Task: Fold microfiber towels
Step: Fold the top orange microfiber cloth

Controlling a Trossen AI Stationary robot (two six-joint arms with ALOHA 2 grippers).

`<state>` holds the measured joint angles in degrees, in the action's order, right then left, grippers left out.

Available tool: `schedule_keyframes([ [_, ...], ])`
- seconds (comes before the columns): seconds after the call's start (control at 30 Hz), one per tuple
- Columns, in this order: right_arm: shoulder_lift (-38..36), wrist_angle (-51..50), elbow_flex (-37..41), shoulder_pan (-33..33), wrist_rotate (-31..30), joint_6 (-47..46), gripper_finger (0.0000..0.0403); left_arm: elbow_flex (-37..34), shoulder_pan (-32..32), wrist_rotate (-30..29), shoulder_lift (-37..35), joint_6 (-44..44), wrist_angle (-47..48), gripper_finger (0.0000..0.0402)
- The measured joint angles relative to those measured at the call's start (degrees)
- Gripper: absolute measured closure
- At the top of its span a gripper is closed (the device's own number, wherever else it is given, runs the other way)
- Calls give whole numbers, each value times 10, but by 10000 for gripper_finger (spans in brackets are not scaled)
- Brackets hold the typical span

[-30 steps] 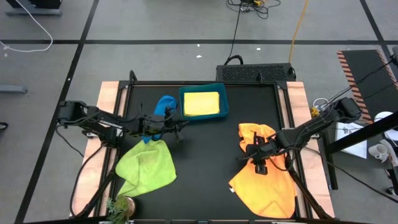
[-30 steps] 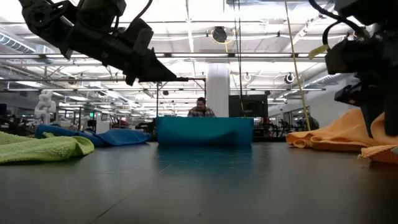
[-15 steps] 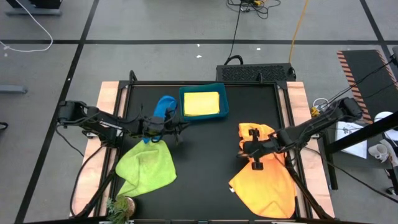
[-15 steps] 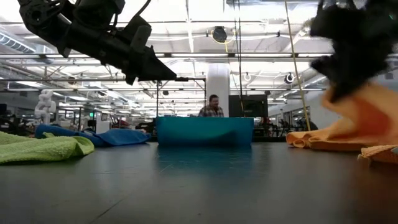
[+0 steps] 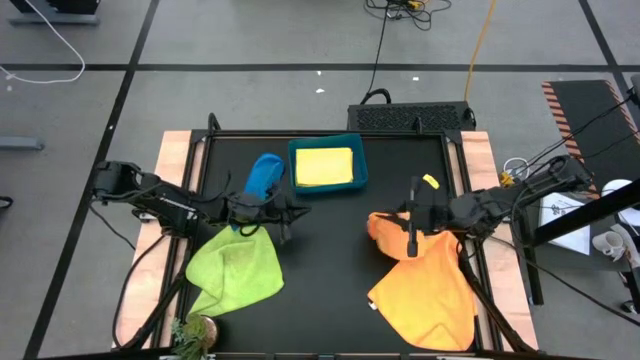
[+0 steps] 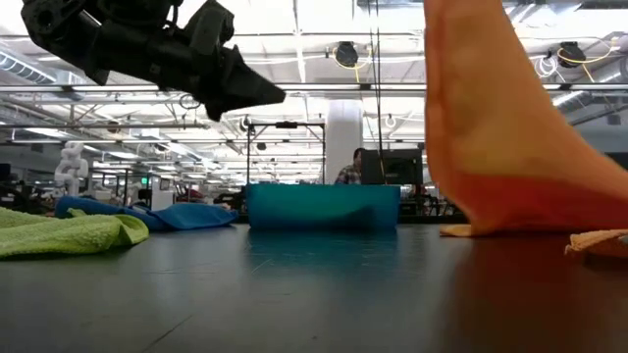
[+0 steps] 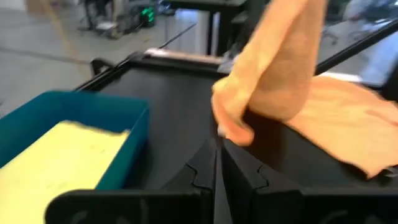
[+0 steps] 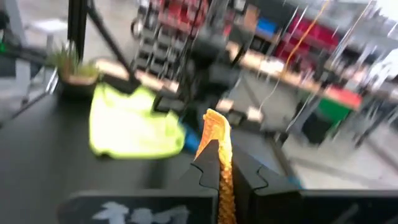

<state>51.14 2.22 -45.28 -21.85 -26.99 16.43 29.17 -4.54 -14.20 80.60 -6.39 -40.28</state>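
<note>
The right gripper (image 5: 411, 226), at right of centre in the high view, is pinching an edge of one orange towel (image 5: 395, 232) and lifting it; in the low view the cloth is hanging tall at upper right. The second orange towel (image 5: 430, 300) is lying at lower right. To do this well, I judge it should keep raising until the cloth hangs free, then drag it to bare table. The left gripper (image 5: 281, 212), fingers closed on nothing, is hovering left of centre above the lime green towel (image 5: 236, 265). Compared with a second ago, the right gripper is now higher and the orange towel is off the pile
</note>
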Motion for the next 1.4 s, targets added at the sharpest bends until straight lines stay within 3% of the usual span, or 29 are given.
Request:
schedule_keyframes([
  [0.23,3,97,0,0,1,76,401,8,-9,17,77,10,-94,355],
  [0.57,1,203,0,1,0,149,401,137,-9,67,257,5,-98,219],
  [0.77,1,218,0,1,0,147,401,212,-10,71,347,3,-91,171],
  [1.03,1,216,0,1,-2,147,401,267,-16,161,406,5,-85,158],
  [1.3,1,216,0,1,-3,147,401,277,-25,161,413,5,-55,158],
  [1.4,1,216,0,1,-3,148,401,277,-27,135,413,4,-60,158],
])
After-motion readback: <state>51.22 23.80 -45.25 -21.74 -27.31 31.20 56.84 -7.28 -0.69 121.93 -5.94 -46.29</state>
